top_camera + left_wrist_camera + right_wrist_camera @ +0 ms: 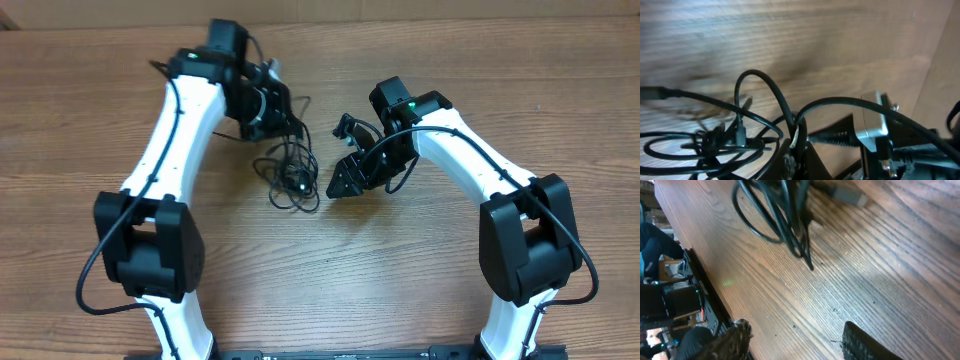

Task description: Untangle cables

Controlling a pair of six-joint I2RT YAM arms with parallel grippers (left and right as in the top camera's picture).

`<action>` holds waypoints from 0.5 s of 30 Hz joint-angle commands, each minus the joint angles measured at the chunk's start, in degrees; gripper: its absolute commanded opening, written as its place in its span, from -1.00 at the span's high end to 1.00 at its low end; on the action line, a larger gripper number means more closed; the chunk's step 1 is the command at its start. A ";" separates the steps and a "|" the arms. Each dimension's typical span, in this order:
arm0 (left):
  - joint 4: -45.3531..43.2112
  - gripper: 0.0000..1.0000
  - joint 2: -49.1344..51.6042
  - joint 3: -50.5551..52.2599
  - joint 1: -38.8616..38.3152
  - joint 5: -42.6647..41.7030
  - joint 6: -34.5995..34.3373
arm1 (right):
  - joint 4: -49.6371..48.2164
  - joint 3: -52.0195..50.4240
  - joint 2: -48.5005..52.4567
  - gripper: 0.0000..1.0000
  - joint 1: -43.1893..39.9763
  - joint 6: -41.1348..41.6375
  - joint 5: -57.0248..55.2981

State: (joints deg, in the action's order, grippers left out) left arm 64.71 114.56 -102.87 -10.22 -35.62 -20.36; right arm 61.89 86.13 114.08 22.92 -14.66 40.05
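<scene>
The cables (289, 170) hang as a tangle of thin black loops above the wooden table between the two arms. My left gripper (270, 115) is at the tangle's upper left, shut on one strand. In the left wrist view the fingers (799, 146) pinch a black cable with a white tag, and the looped tangle (715, 141) lies to their left. My right gripper (342, 183) is just right of the tangle, open and empty. In the right wrist view its fingers (796, 332) are spread above bare wood, with the cables (782, 217) and a grey plug end (850, 197) ahead.
The wooden table (330, 280) reaches to a pale wall along the far edge (420, 8). The arm bases stand at the near edge. The thick black wires on both white arms belong to the robot.
</scene>
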 commanded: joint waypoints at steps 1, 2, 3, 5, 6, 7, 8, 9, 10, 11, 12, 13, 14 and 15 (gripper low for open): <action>-0.13 0.89 0.46 0.46 -1.60 -0.11 2.54 | -1.97 -0.37 0.15 -0.36 0.04 1.68 0.13; -0.20 0.90 0.46 0.46 -1.77 -0.59 2.54 | -2.75 -0.37 0.15 -0.39 0.04 2.89 0.11; -0.24 0.89 0.46 0.46 -1.81 -1.60 2.54 | -3.45 -0.37 0.15 -0.39 0.04 3.87 0.13; -0.31 0.90 0.46 0.46 -1.81 -2.95 2.51 | -4.50 -0.37 0.15 -0.35 0.22 5.33 0.11; -0.37 0.90 0.46 0.46 -1.81 -3.50 2.47 | -4.70 -0.37 0.15 -0.33 0.33 5.49 0.13; -0.46 0.91 0.46 0.46 -1.77 -4.02 2.27 | -4.83 -0.37 0.15 -0.28 0.50 5.46 0.11; -0.50 0.91 0.46 0.46 -1.68 -4.85 2.14 | -4.90 -0.37 0.15 -0.25 0.66 5.46 0.13; -0.50 0.91 0.46 0.46 -1.62 -5.38 2.05 | -5.07 -0.37 0.15 -0.20 0.85 5.46 0.11; -0.46 0.91 0.46 0.46 -1.57 -6.36 1.95 | -5.31 -0.37 0.15 -0.17 0.98 5.46 0.11; -0.44 0.91 0.46 0.46 -1.55 -7.08 1.95 | -5.75 -0.37 0.15 -0.14 1.14 5.49 0.11; -0.44 0.91 0.46 0.46 -1.55 -8.07 1.95 | -6.27 -0.37 0.15 -0.10 1.22 5.77 0.11; -0.44 0.91 0.46 0.46 -1.53 -8.94 1.95 | -7.02 -0.37 0.15 -0.08 1.25 6.51 0.11; -0.46 0.91 0.46 0.46 -1.53 -9.55 1.95 | -7.72 -0.37 0.15 -0.07 1.25 7.41 0.11; -0.44 0.91 0.46 0.46 -1.53 -9.73 1.92 | -8.33 -0.37 0.15 -0.03 1.25 7.89 0.11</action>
State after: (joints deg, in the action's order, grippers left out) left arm 64.42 114.56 -102.65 -11.94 -40.66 -19.11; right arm 54.83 86.13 114.08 23.70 -8.73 40.03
